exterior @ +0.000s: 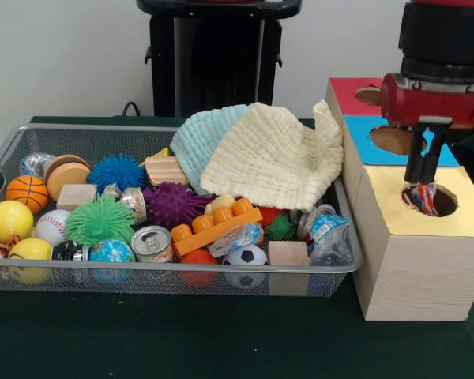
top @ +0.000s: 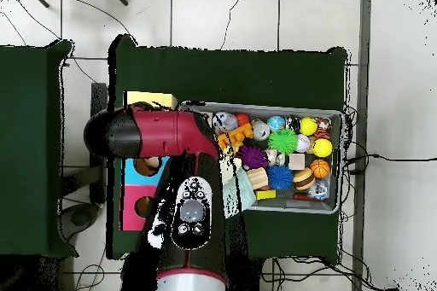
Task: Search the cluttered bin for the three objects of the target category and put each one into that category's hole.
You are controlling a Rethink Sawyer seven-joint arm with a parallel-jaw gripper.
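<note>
Over the hole [exterior: 431, 199] in the yellow-topped box, front view: the gripper [exterior: 421, 189] hangs with a small red, white and blue striped item [exterior: 421, 197] at its tips, partly down in the opening — whether gripped or already let go, I cannot tell. Beside that box, the cluttered bin [exterior: 182, 268] is crowded with balls, cans and cloths, so searching likely remains. Overhead view: the arm [top: 162, 134] hides the hole, and the bin [top: 335, 206] sits just beside the boxes.
</note>
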